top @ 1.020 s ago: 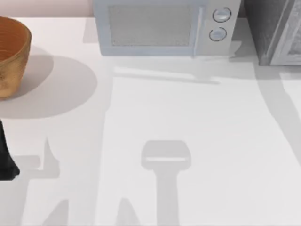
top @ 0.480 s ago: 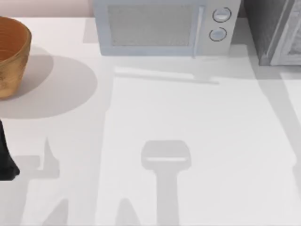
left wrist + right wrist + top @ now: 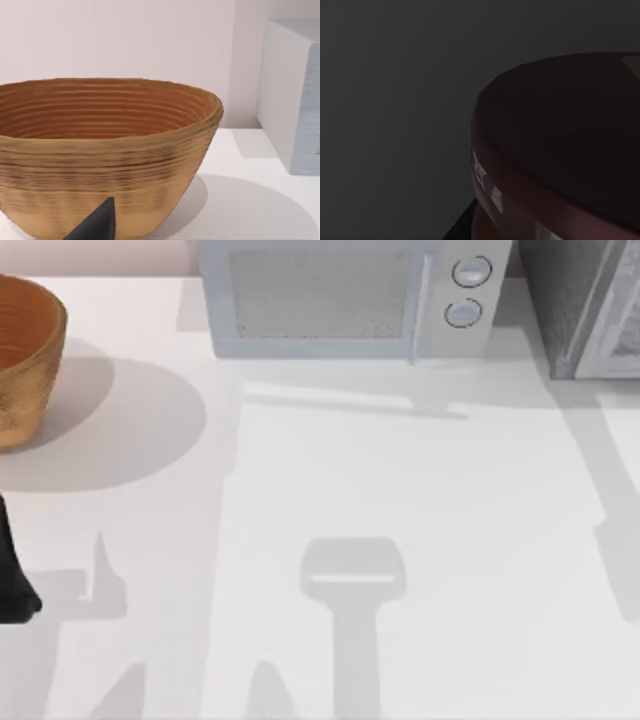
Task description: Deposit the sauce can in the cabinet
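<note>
Fingertip (image 3: 97,222), dark grey and pointed, juts up in the left wrist view in front of the wooden bowl (image 3: 105,150). It belongs to the left gripper (image 3: 92,231). No second tip shows, so I cannot tell how wide that gripper stands, and nothing is seen in it. Beyond the bowl are the pale wall and a side of the microwave (image 3: 292,95).

From above, the left arm (image 3: 10,580) sits parked at the table's 9 o'clock edge. The bowl (image 3: 25,360) is at 10 o'clock, the microwave (image 3: 345,300) at 12 o'clock and the grey cabinet (image 3: 580,305) at 2 o'clock, all on the white table (image 3: 450,520).

The right wrist view is dim. The sauce can (image 3: 570,130) shows there very close, by its dark maroon lid. I cannot tell whether anything grips it or whether it is inside the cabinet.
</note>
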Robot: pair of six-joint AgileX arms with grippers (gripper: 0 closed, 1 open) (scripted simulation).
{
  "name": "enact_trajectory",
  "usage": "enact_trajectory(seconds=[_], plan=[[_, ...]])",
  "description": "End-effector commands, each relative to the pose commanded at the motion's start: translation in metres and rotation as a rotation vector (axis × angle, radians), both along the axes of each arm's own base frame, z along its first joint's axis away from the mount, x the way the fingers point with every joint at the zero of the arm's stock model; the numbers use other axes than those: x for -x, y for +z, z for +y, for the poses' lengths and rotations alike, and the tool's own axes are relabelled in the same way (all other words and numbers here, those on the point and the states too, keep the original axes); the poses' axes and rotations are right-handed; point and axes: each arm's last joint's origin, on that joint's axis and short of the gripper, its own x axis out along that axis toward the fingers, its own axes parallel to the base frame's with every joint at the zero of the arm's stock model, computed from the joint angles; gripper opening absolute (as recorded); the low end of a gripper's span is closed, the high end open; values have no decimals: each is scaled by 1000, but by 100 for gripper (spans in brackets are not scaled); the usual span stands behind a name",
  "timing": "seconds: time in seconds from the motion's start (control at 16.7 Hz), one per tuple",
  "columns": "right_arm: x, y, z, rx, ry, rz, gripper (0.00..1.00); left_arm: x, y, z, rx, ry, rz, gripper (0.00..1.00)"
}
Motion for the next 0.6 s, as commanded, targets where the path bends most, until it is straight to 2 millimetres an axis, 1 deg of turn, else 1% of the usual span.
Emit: enact_trajectory(seconds=[0.18, 0.6], plan=[[0, 0, 0, 0, 0, 0, 0, 0, 0, 0, 0, 0, 0, 100], [0, 0, 0, 0, 0, 0, 53, 0, 0, 0, 0, 0, 0, 100]])
